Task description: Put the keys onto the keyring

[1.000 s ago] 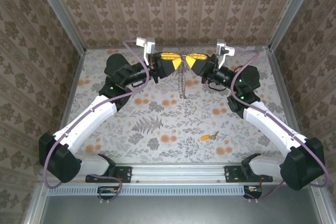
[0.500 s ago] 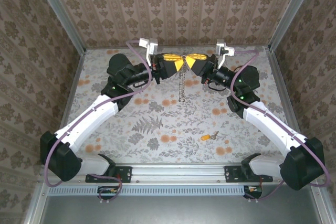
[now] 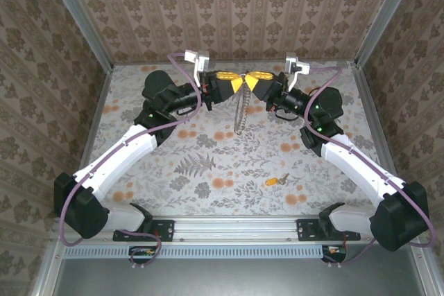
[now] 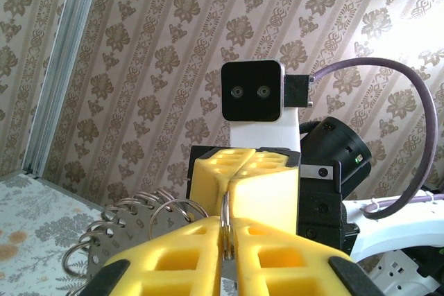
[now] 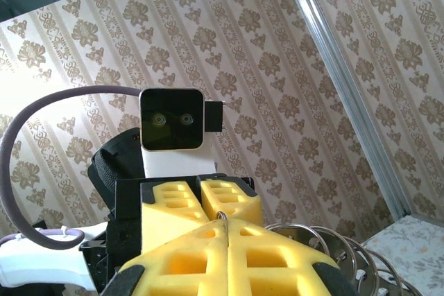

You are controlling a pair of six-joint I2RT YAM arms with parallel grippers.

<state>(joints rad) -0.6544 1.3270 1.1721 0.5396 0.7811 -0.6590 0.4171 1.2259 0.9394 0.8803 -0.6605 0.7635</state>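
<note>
Edged nearer the right gripper (image 3: pixel 250 81) over the last second: left gripper (image 3: pixel 236 82), yellow fingers (image 4: pixel 180 254) clamped on the top wire of the thin silvery metal keyring (image 3: pixel 239 112). Right gripper pressed tight on that same wire, tip to tip with the left, over the far middle of the floral-patterned table (image 3: pixel 208 164). Keyring hanging straight down below. Tiny key with orange-yellow head and short silvery blade (image 3: pixel 276 180) flat on the table near the front, well apart from both grippers.

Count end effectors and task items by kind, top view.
End effectors: 2 (left end effector, right end effector)
Keys: 1 (key, on the table)
Keyrings: 1 (keyring, hanging between both)
Total: 4
</note>
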